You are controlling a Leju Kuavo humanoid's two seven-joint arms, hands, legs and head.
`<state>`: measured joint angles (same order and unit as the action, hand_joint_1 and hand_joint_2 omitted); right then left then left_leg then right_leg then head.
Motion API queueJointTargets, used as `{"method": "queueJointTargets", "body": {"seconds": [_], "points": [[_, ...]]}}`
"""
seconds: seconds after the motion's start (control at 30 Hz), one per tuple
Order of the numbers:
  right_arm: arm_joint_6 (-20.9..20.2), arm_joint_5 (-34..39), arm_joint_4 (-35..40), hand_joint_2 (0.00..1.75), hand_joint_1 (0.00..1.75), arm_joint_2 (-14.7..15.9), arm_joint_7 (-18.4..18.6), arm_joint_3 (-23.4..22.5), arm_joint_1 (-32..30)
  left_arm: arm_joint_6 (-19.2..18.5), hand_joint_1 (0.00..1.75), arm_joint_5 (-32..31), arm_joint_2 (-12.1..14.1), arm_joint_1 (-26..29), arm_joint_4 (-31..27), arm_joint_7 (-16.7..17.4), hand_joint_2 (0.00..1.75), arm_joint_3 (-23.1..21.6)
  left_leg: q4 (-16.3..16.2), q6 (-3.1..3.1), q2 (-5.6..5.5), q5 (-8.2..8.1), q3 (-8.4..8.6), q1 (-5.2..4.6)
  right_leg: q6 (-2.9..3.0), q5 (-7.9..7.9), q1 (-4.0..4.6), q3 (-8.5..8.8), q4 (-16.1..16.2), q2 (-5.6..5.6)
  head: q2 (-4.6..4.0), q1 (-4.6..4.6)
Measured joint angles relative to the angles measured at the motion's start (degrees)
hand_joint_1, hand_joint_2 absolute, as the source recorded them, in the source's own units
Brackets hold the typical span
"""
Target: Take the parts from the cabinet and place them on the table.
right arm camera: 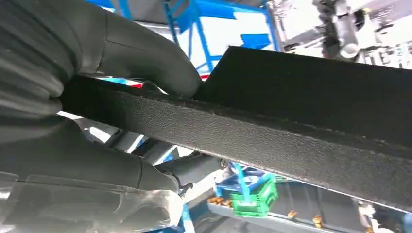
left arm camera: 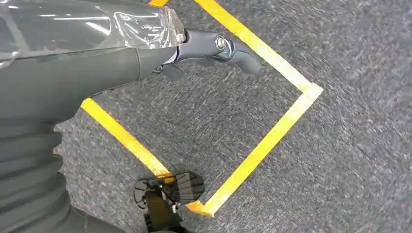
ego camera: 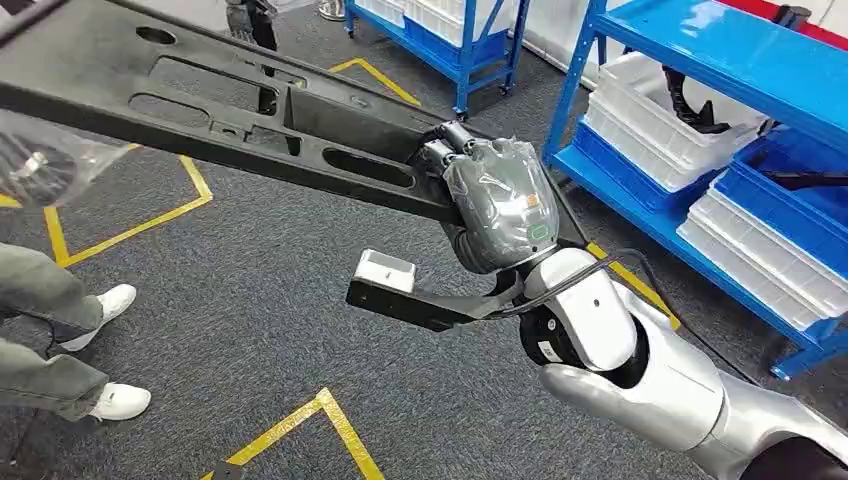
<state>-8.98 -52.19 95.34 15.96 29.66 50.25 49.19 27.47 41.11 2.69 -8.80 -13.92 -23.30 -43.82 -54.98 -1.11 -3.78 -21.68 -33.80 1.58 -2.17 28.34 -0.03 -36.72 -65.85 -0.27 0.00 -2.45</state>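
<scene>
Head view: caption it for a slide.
Right hand grips a long black part above grey carpet, beside blue shelving.

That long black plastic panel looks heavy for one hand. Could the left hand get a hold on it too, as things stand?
Probably not at once. The right hand grips the long black plastic panel at its near end, while the left hand hangs over the grey carpet, away from it; the arm would need raising first.

Count, head view: one long black part (ego camera: 250, 120); one right hand (ego camera: 495, 200) gripping it; two blue shelving racks (ego camera: 700, 40), (ego camera: 450, 35); two white shoes (ego camera: 108, 302), (ego camera: 120, 402). On the near rack: roughly three white bins (ego camera: 650, 130), two blue bins (ego camera: 790, 215).
</scene>
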Motion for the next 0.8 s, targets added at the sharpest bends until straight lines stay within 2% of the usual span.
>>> {"method": "queueJointTargets", "body": {"seconds": [0.03, 0.07, 0.1, 0.13, 0.2, 0.23, 0.27, 0.3, 0.33, 0.37, 0.4, 0.43, 0.47, 0.5, 0.53, 0.57, 0.6, 0.7, 0.73, 0.77, 0.8], "points": [[-0.09, 0.04, 0.26, 1.75, 1.75, 0.02, -0.13, 0.0, 0.08, -0.13, 0.0, -0.11, 0.0, -0.05, 0.0, 0.07, 1.75, 0.04, 0.0, 0.06, -0.69, 0.02, 0.11, 0.02, 0.28, -2.77, -0.06, 2.54, 5.53, 1.37, 0.0, -0.02], [-0.13, 0.11, 0.39, 1.75, 1.75, 0.09, -0.28, 0.0, 0.12, -0.26, 0.0, -0.13, 0.0, -0.09, -0.02, 0.09, 1.75, 0.04, 0.05, 0.15, -1.15, 0.06, -0.06, 0.21, 0.53, -3.76, -0.22, 4.09, 9.44, 4.49, 0.0, -0.02], [-0.15, 0.18, 0.44, 1.75, 1.75, 0.15, -0.44, 0.0, 0.15, -0.33, 0.0, -0.13, -0.02, -0.31, -0.02, 0.19, 1.75, 0.04, -0.18, 0.55, -1.7, 0.23, -0.49, -0.24, 0.54, -3.56, -0.38, 4.37, 10.23, 5.54, 0.0, 0.11], [-0.28, 0.37, 0.61, 1.75, 1.75, 0.17, -0.68, 0.0, 0.18, -0.46, 0.0, -0.17, 0.0, -0.37, -0.02, 0.33, 1.75, 0.09, -0.13, 0.95, -2.16, 0.48, -0.99, 0.17, 0.49, -3.4, -0.09, 4.33, 10.31, 4.89, 0.0, 0.0], [-0.46, 0.63, 0.9, 1.75, 1.75, 0.22, -0.85, 0.09, 0.22, -0.5, 0.0, -0.2, 0.02, -0.06, 0.0, 0.44, 1.75, 0.2, 0.42, 1.88, -3.44, 1.02, -1.21, 0.42, 0.84, -3.51, 0.14, 4.16, 10.43, 3.94, 0.0, -0.04], [-0.55, 0.7, 0.96, 1.75, 1.75, 0.17, -0.92, 0.09, 0.31, -0.52, 0.0, -0.24, 0.22, 0.1, -0.02, 0.48, 1.75, 0.31, 0.4, 2.16, -3.4, 0.86, -1.43, 0.34, 1.32, -3.88, -0.54, 4.35, 11.06, 3.05, 0.0, -0.07], [-0.68, 0.94, 1.05, 1.75, 1.75, 0.13, -1.07, 0.18, 0.4, -0.66, 0.0, -0.31, 0.02, 0.2, -0.02, 0.5, 1.75, 0.31, -0.87, 2.31, -0.17, -0.19, -2.12, 0.07, 1.64, -4.06, -0.5, 4.43, 11.2, 2.44, 0.0, 0.02], [-0.83, 1.36, 1.33, 1.75, 1.75, 0.15, -1.27, 0.2, 0.48, -0.66, 0.0, -0.33, 0.04, 0.04, -0.02, 0.55, 1.75, 0.35, -4.16, 2.54, 1.87, -2.26, -3.56, -0.04, 2.02, -4.07, -0.43, 4.37, 11.19, 1.78, 0.0, 0.22], [-1.2, 2.01, 1.33, 1.75, 1.75, 0.17, -1.59, 0.22, 0.49, -0.66, 0.0, -0.33, 0.15, -0.14, -0.02, 0.68, 1.75, 0.46, -8.88, 2.77, 2.63, -4.57, -5.59, 0.01, 2.08, -4.07, -0.24, 4.36, 11.18, 1.11, 0.0, 0.2], [-1.73, 2.87, 1.33, 1.75, 1.75, 0.17, -1.79, 0.35, 0.46, -0.66, 0.0, -0.46, 0.2, -0.2, -0.02, 0.72, 1.75, 0.48, -14.78, 2.97, 2.84, -6.94, -8.16, 0.02, 2.19, -4.04, -0.1, 4.32, 11.16, 0.23, 0.0, 0.22], [-1.9, 3.39, 1.33, 1.75, 1.75, 0.2, -2.01, 0.55, 0.41, -0.68, 0.0, -0.5, 0.2, -0.16, -0.02, 0.88, 1.75, 0.48, -18.29, 3.05, 2.86, -7.93, -9.68, 0.02, 2.22, -4.02, -0.01, 4.27, 11.16, -0.43, 0.0, 0.26], [-1.92, 3.76, 1.33, 1.75, 1.75, 0.2, -2.14, 0.81, 0.43, -0.68, 0.0, -0.5, 0.2, -0.07, -0.02, 1.03, 1.75, 0.5, -18.9, 3.05, 2.9, -7.61, -9.89, 0.02, 2.22, -4.02, 0.09, 4.24, 11.15, -1.07, 0.0, 0.28], [-1.92, 3.91, 1.35, 1.75, 1.75, 0.2, -2.3, 0.96, 0.46, -0.66, 0.0, -0.52, 0.24, -0.03, -0.02, 1.03, 1.75, 0.5, -16.63, 2.99, 2.97, -6.31, -8.61, 0.0, 2.23, -4.01, 0.2, 4.26, 11.15, -1.66, 0.0, 0.28], [-1.92, 4.22, 1.35, 1.75, 1.75, 0.18, -2.47, 1.05, 0.56, -0.66, 0.0, -0.7, 0.37, -0.07, -0.02, 1.07, 1.75, 0.52, -11.86, 2.83, 3.24, -4.11, -5.86, -0.08, 2.22, -3.99, 0.3, 4.3, 11.14, -2.23, 0.0, 0.3], [-1.9, 4.28, 1.35, 1.75, 1.75, 0.17, -2.54, 1.09, 0.69, -0.66, 0.0, -0.83, 0.53, -0.17, -0.02, 1.14, 1.75, 0.52, -6.03, 2.46, 4.18, -1.84, -2.75, -0.32, 2.19, -3.94, 0.4, 4.39, 11.13, -2.76, 0.0, 0.3], [-1.88, 4.33, 1.35, 1.75, 1.75, 0.17, -2.58, 1.09, 0.84, -0.66, 0.0, -0.85, 0.66, -0.26, -0.02, 1.29, 1.75, 0.55, -0.7, 1.84, 6.38, -0.33, 0.14, -0.78, 2.13, -3.86, 0.52, 4.47, 11.14, -3.23, 0.0, 0.28], [-1.84, 4.35, 1.38, 1.75, 1.75, 0.2, -2.6, 1.09, 0.92, -0.63, 0.0, -0.85, 0.79, -0.45, -0.02, 1.4, 1.75, 0.57, 0.5, 1.13, 7.26, -0.68, 0.45, -1.58, 1.93, -3.73, 1.1, 4.26, 10.94, -3.64, 0.0, 0.31], [-1.75, 4.61, 1.38, 1.75, 1.75, 0.17, -2.69, 1.4, 1.01, -0.68, 0.0, -1.12, 1.03, -0.29, -0.02, 2.41, 1.75, 0.57, 0.53, 0.54, 5.56, -0.34, -0.07, -1.59, 1.65, -3.75, 1.03, 4.35, 11.15, -5.03, 0.0, 0.26], [-1.7, 4.63, 1.4, 1.75, 1.75, 0.15, -2.69, 1.38, 1.1, -0.68, 0.0, -1.49, 1.11, -0.2, -0.02, 2.78, 1.75, 0.57, 0.95, 0.07, 5.09, 0.0, 0.36, -1.14, 1.37, -3.6, 1.21, 4.42, 11.05, -5.37, 0.0, 0.24], [-1.7, 4.66, 1.44, 1.75, 1.75, 0.17, -2.71, 1.36, 1.12, -0.7, 0.0, -1.93, 1.14, -0.06, -0.02, 3.11, 1.75, 0.55, 1.27, -0.18, 4.65, 0.25, 0.54, -0.89, 0.92, -2.55, 0.74, 4.15, 10.2, -3.49, 0.0, 0.26], [-1.7, 4.68, 1.51, 1.75, 1.75, 0.17, -2.78, 1.36, 1.24, -0.85, 0.0, -2.52, 1.18, -0.09, -0.02, 3.52, 1.75, 0.55, 1.35, -0.49, 4.26, 0.43, 0.53, -0.67, 0.7, -0.31, 0.61, 2.85, 7.08, -1.37, 0.0, 0.2]]}}
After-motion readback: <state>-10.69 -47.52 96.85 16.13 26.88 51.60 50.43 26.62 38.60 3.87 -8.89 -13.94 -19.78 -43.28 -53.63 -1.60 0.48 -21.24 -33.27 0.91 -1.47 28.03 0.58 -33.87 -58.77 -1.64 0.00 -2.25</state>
